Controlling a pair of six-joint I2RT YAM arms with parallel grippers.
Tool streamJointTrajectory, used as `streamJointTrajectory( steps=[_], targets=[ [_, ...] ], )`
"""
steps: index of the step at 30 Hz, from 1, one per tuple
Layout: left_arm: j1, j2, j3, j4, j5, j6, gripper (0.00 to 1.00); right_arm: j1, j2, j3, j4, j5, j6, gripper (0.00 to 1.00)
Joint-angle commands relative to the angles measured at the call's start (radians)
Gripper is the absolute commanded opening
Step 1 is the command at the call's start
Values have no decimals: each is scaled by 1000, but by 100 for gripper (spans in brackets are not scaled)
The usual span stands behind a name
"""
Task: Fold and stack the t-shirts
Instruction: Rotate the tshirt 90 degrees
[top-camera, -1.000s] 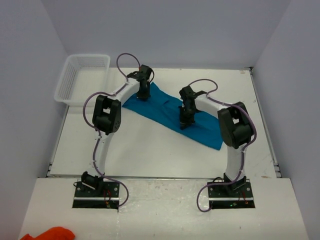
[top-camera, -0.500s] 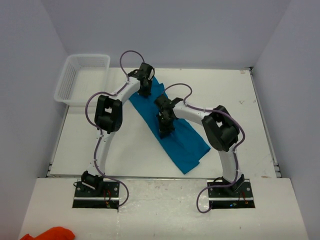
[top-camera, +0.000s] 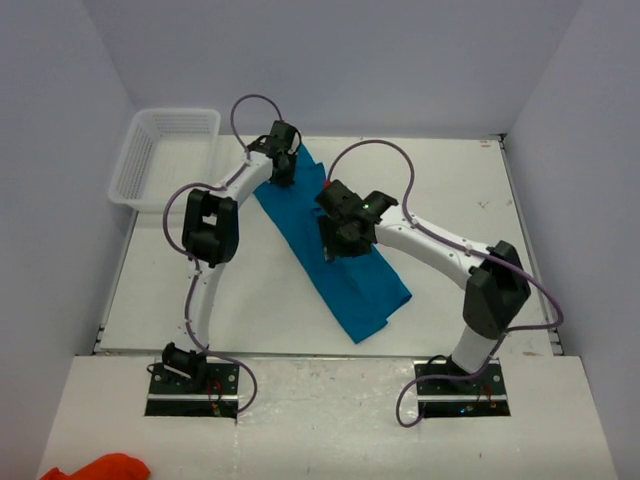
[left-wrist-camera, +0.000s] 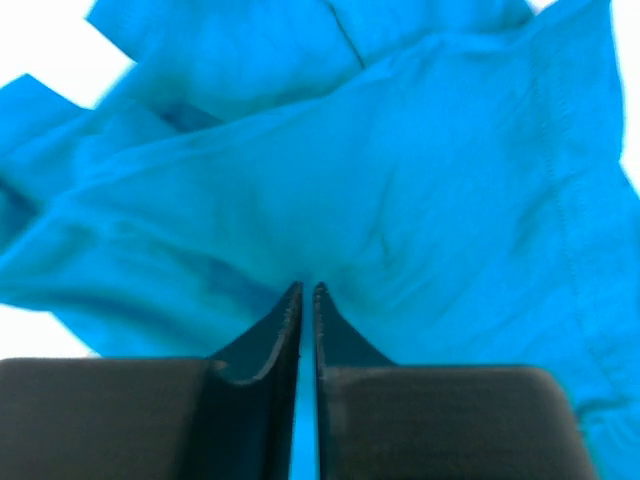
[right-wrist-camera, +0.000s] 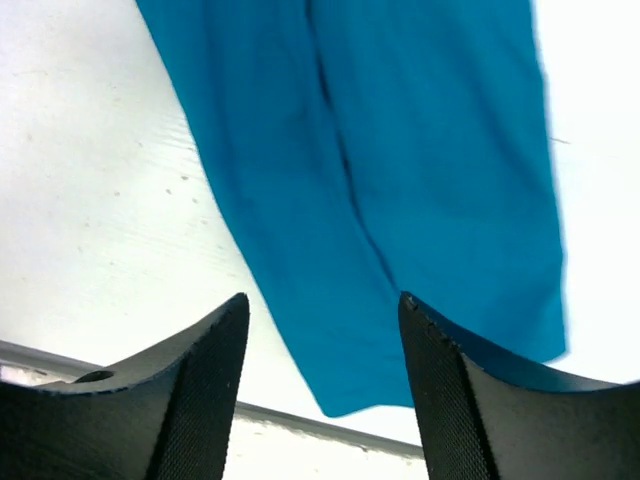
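Teal-blue t-shirt (top-camera: 355, 290) across white table (top-camera: 250, 300)

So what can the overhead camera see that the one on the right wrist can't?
Only the overhead view shows both arms, the left tool at the far end of the t-shirt, a white basket at the far left, and an orange cloth at the near edge. Only the right wrist view shows up close the right tool open above the shirt, and a crease running along the fabric. Both show the teal shirt lying on the white table.
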Motion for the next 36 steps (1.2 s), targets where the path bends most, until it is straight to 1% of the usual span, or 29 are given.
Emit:
streamJointTrajectory(
  steps=[1, 3, 4, 6, 8, 10, 11, 12, 13, 14, 15, 16, 19, 22, 26, 30, 36],
  targets=[
    [11, -144, 22, 4, -13, 3, 12, -7, -54, -52, -59, 132, -13, 63],
    [11, -165, 28, -19, 9, -8, 18, -28, -35, -71, -58, 122, -1, 60],
    [11, -170, 27, -24, 18, -10, 25, -33, -28, -72, -50, 119, 4, 53],
    [8, -182, 21, -44, 24, -13, 29, -42, -14, -85, -35, 125, 4, 44],
    [3, -193, 10, -56, 15, -19, 29, -80, -2, -86, -27, 117, 16, 1],
    [-1, -219, -31, -56, 18, -23, 28, -114, 1, -98, -1, 62, 32, 0],
    [-6, -236, -48, -50, 32, -35, 24, -149, -3, -130, 19, 50, 38, 0],
    [-7, -239, -76, -47, 49, -45, 15, -171, -5, -144, 34, 24, 44, 0],
    [-7, -239, -84, -47, 93, -65, 8, -211, -2, -163, 54, 4, 44, 0],
    [-9, -239, -91, -49, 108, -77, 2, -223, 1, -171, 60, -15, 44, 0],
    [-9, -227, -96, -47, 145, -86, 0, -232, 3, -178, 69, -30, 45, 0],
    [-9, -219, -96, -49, 186, -101, 0, -240, 8, -191, 68, -24, 48, 0],
    [-15, -185, -94, -43, 214, -115, 0, -245, 17, -223, 76, -12, 67, 0],
    [-17, -130, -53, -53, 213, -125, 0, -243, 32, -261, 97, -30, 87, 0],
    [-17, -27, 39, -85, 201, -122, 0, -243, 54, -309, 131, -44, 113, 0],
    [-15, 14, 45, -67, 175, -109, 0, -242, 63, -358, 168, -56, 140, 0],
    [-4, 97, 96, -52, 150, -69, 0, -237, 25, -494, 243, -90, 197, 0]
  ],
)
